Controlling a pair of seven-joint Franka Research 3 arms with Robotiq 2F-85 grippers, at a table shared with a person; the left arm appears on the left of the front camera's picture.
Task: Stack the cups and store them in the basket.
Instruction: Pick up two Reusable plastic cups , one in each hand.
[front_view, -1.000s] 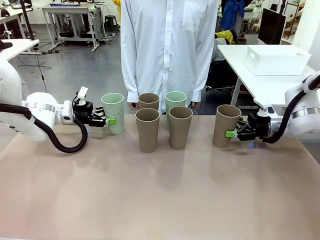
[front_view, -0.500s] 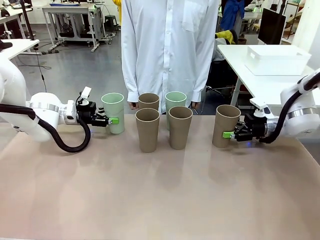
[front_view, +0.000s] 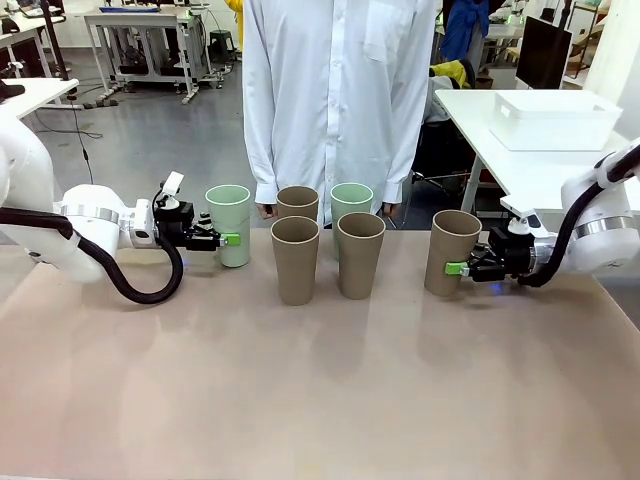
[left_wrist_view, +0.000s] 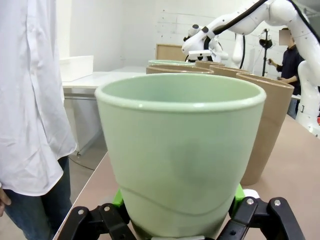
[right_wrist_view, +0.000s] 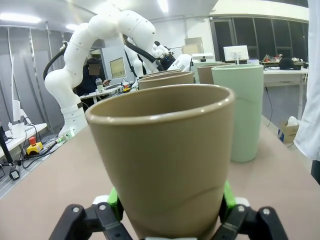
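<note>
My left hand (front_view: 228, 240) has just clamped shut on the mint cup (front_view: 229, 222), nudging it slightly; it looks ready to lift. My right hand (front_view: 458, 268) brackets the end tan cup (front_view: 452, 250), and I cannot tell whether it grips. The basket (front_view: 553, 120) sits well apart on the side desk (front_view: 520, 165).

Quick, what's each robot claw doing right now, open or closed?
Left gripper: jaws closed on the green cup.
Right gripper: jaws closed on the brown cup at the right end.
</note>
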